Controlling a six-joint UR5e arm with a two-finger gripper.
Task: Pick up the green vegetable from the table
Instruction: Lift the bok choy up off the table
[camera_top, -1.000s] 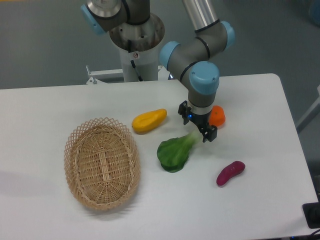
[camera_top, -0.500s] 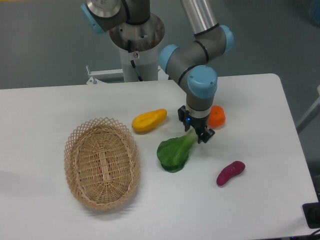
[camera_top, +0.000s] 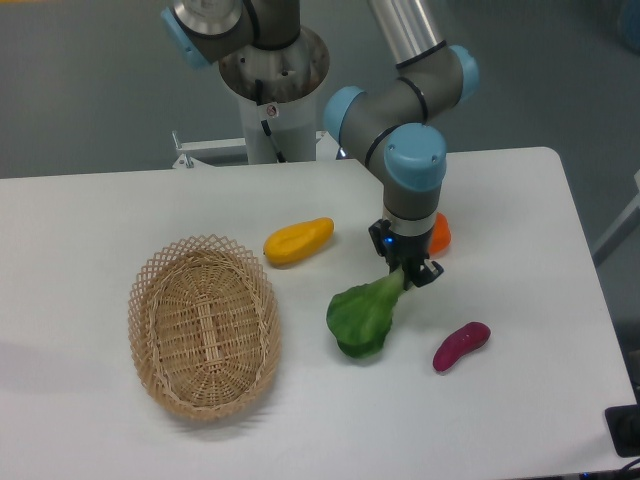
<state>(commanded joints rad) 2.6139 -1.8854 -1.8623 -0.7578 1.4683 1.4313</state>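
Note:
The green vegetable (camera_top: 365, 316) has a dark green leafy head and a pale stem. It hangs tilted, stem up and to the right, leafy head down at the left over the white table (camera_top: 100, 220). My gripper (camera_top: 403, 272) is shut on the stem end and holds it. I cannot tell whether the leafy head still touches the tabletop.
A woven oval basket (camera_top: 203, 325) stands at the left. A yellow oblong fruit (camera_top: 298, 241) lies left of the gripper. An orange piece (camera_top: 436, 232) sits just behind the gripper. A purple eggplant-like piece (camera_top: 461, 345) lies to the lower right.
The gripper closed on the stem and moved slightly right. The vegetable shifted right with it.

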